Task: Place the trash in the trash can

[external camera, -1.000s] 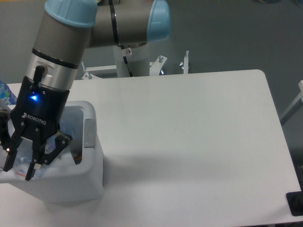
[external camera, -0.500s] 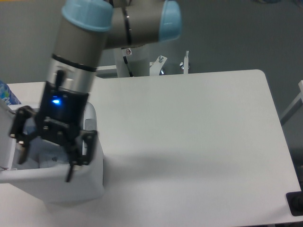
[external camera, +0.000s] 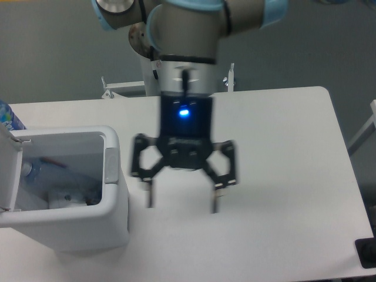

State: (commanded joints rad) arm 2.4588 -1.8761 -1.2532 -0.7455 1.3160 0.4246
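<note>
The white trash can (external camera: pixel 111 223) stands at the table's left front with its lid open to the left. Inside it lies the trash: a crushed clear plastic bottle (external camera: pixel 56 173) along the back and a crumpled white wrapper (external camera: pixel 66 200) near the front. My gripper (external camera: pixel 182 205) hangs over the table to the right of the can, clear of its rim. Its fingers are spread wide and hold nothing. The gripper is blurred by motion.
A blue-patterned bottle (external camera: pixel 8 117) peeks in at the left edge behind the can's lid (external camera: pixel 9 176). The white table (external camera: pixel 276 176) stretches right to its rounded far corner. A dark object (external camera: pixel 367 252) sits at the lower right edge of view.
The gripper has swung right, from over the trash can's opening to above the table's middle, staying open. The can's inside, with the bottle and wrapper, is now uncovered.
</note>
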